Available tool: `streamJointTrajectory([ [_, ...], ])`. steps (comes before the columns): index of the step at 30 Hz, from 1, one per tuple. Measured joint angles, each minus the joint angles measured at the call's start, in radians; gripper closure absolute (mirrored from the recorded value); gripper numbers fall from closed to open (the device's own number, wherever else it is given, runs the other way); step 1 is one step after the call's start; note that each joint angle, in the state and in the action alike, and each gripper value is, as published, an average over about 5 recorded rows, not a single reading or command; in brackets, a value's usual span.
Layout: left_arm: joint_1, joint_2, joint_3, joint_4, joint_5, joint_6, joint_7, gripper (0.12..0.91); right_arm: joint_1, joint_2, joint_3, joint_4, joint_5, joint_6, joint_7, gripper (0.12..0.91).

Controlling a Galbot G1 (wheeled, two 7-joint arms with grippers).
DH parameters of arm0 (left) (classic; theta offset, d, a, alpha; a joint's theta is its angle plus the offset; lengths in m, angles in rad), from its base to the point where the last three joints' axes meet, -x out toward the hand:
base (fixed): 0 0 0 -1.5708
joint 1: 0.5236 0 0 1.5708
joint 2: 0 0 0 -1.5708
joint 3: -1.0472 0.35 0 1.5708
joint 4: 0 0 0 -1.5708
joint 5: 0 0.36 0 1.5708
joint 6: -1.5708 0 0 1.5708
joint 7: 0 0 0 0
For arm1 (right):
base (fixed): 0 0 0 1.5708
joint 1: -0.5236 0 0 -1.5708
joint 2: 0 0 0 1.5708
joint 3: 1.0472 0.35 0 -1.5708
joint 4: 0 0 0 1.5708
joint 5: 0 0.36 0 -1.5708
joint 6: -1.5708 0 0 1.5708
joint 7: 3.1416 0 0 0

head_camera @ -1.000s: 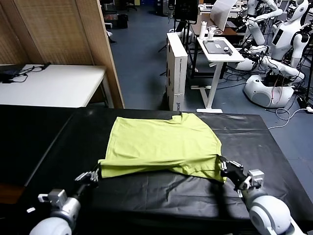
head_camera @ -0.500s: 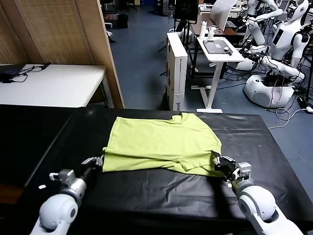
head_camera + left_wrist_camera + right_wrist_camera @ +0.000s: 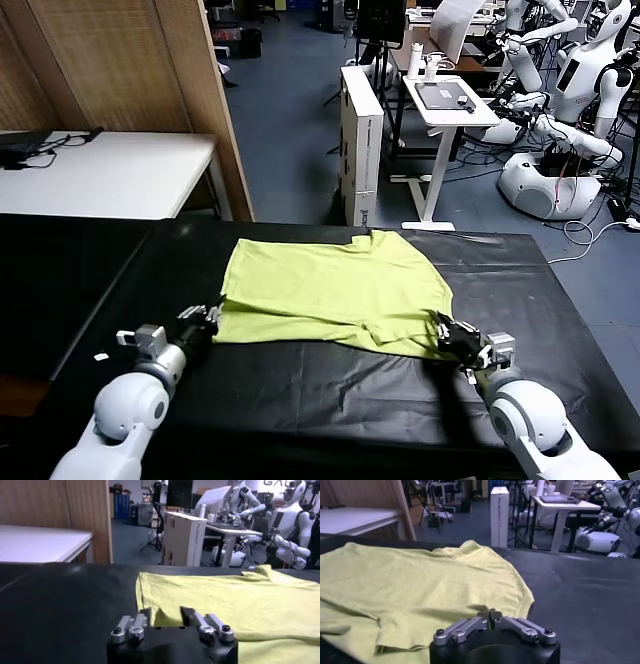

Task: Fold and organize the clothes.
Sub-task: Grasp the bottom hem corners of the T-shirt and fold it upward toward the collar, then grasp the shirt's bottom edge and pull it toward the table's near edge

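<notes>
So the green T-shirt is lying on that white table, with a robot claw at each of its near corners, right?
Not quite: the T-shirt lies on the black table, as the head view shows. The white table stands behind it. The left gripper and right gripper are indeed at its near corners.

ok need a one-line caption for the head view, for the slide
Both grippers at the near hem of a lime T-shirt on the black table: left gripper at one corner, right gripper at the other.

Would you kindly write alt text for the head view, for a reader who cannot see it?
A lime yellow-green T-shirt lies partly folded on a black table, with the left hand at its near left corner and the right hand at its near right corner. Behind are a white table and other robots.
</notes>
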Motion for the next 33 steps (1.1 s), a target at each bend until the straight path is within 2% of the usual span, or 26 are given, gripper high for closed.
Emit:
streamJointTrajectory([
  [6, 0.089, -0.033, -0.021, -0.033, 0.029, -0.003, 0.005, 0.124, -0.048, -0.004, 0.007, 0.003, -0.005, 0.004, -0.004, 0.118],
  [12, 0.121, -0.045, -0.025, -0.039, 0.036, -0.002, 0.008, 0.123, -0.047, -0.004, -0.007, -0.006, -0.01, 0.004, -0.004, 0.131],
  [21, 0.125, -0.058, -0.018, -0.021, 0.041, -0.006, 0.021, 0.131, -0.041, -0.002, -0.016, -0.013, -0.012, 0.006, -0.004, 0.412],
  [25, 0.123, -0.061, -0.014, -0.011, 0.043, -0.01, 0.031, 0.158, -0.042, -0.002, -0.016, -0.013, -0.012, 0.007, -0.004, 0.635],
  [26, 0.123, -0.061, -0.014, -0.01, 0.043, -0.012, 0.033, 0.179, -0.042, -0.002, -0.016, -0.013, -0.013, 0.007, -0.004, 0.7],
  [28, 0.122, -0.06, -0.014, -0.009, 0.043, -0.015, 0.035, 0.232, -0.043, -0.001, -0.016, -0.013, -0.013, 0.007, -0.004, 0.773],
  [31, 0.121, -0.058, -0.014, -0.007, 0.042, -0.021, 0.038, 0.388, -0.044, 0.0, -0.016, -0.013, -0.014, 0.007, -0.004, 0.835],
  [33, 0.12, -0.056, -0.014, -0.006, 0.042, -0.026, 0.04, 0.52, -0.045, 0.0, -0.016, -0.012, -0.014, 0.007, -0.004, 0.865],
])
